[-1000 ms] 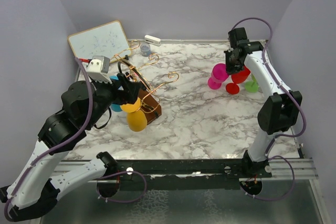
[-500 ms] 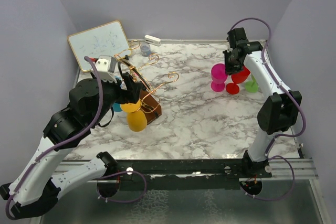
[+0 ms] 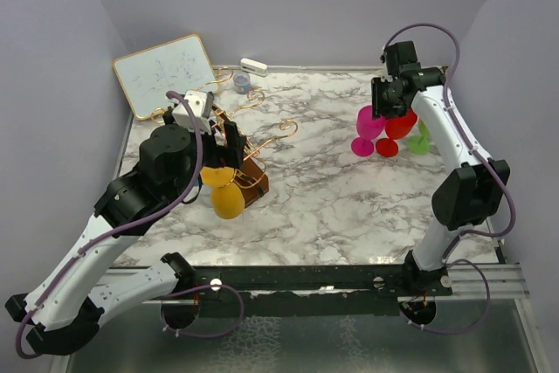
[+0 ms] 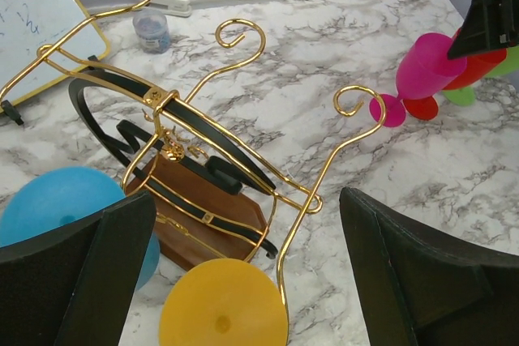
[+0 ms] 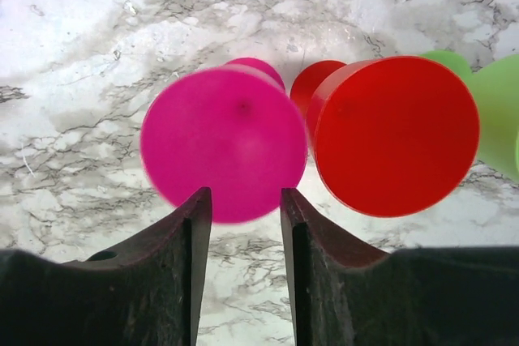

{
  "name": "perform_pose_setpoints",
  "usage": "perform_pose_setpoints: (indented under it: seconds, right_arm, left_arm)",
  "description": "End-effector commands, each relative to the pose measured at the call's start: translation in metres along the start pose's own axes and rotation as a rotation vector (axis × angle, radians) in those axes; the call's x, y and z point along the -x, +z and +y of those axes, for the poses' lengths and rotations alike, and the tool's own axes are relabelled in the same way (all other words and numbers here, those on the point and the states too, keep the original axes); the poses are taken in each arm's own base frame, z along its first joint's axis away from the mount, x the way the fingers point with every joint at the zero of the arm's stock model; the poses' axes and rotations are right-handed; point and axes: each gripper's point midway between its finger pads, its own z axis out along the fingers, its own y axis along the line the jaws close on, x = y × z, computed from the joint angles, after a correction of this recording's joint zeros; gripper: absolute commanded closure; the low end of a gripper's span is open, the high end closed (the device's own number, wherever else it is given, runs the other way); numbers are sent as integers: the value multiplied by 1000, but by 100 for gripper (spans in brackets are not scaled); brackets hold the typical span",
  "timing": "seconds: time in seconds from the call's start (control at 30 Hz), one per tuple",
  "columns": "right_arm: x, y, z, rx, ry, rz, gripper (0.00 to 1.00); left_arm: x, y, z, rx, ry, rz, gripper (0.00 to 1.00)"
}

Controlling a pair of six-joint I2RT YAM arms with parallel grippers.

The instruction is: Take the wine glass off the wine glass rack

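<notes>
Marble table [image 3: 332,198]: nothing has moved since a second ago except around the far-right cluster.

Wine glass rack [image 3: 255,179]: same spot, left of centre. The yellow wine glass [image 3: 227,201] hangs inverted at its near side. The blue wine glass [image 4: 69,208] hangs just left of that. Neither has been touched yet.

Left gripper [image 4: 247,224]: I've moved it in over the rack. The jaws have gone from mostly open to fully spread with nothing between them, and the yellow glass sits just below and between the fingers.

Magenta wine glass [image 3: 369,120]: a second ago it was pinched in my right gripper [image 5: 243,208]. Now it's down on the table just beside the red wine glass [image 3: 402,122], with the green wine glass [image 3: 421,141] to the right of that.

Right fingers have parted and sit above the magenta glass. I see no contact.

Caveat: magenta leans in the top view and is blurred in the right wrist view, so I can't tell if it's settling or tipping.

Read: magenta is off the rack and released. Yellow looks like the next pick, on the left side.
</notes>
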Motion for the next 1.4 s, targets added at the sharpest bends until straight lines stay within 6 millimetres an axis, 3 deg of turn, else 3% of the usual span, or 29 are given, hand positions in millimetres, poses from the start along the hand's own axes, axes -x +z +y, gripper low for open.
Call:
perform_pose_setpoints:
  seconds: [0.0,0.17,0.3,0.43,0.53,0.7,0.73,0.8,0.83,0.9,1.0,1.13,1.23,1.37]
  right_arm:
    - [24,-35,1,41,15,-125,58]
    - [39,-66,1,62,29,-233,54]
    - [39,-102,30,264,3,-330,50]
    - [22,-147,64,513,-56,-430,48]
    - [10,-172,68,571,-67,-496,48]
    - [-11,-196,61,567,-65,-550,48]
    - [-17,-196,58,554,-64,-545,48]
    - [-29,-194,51,520,-48,-532,48]
    - [-35,-195,51,524,-52,-532,48]
    - [-41,-199,49,525,-55,-545,48]
    - [-44,-204,50,535,-56,-567,48]
    - [-40,-205,56,567,-63,-562,48]
    - [-35,-204,64,611,-74,-551,48]
    - [-29,-205,76,680,-91,-531,48]
  left_arm:
    - [20,5,-5,0,-9,-43,1]
    - [26,5,-17,-51,-51,-45,1]
    - [48,5,-35,-129,-99,-119,1]
    - [82,16,-55,-189,-113,-193,6]
    - [104,43,-74,-203,-82,-205,2]
    - [143,124,-93,-186,-69,-152,1]
    - [148,145,-89,-198,-112,-120,1]
    - [178,168,-69,-263,-252,-111,1]
    - [179,184,-44,-248,-338,-85,1]
    - [193,190,0,-206,-466,-103,3]
    - [203,164,61,-80,-555,-187,5]
    - [201,83,118,111,-578,-300,7]
    - [181,26,127,221,-538,-298,8]
    - [138,-19,114,270,-511,-217,8]
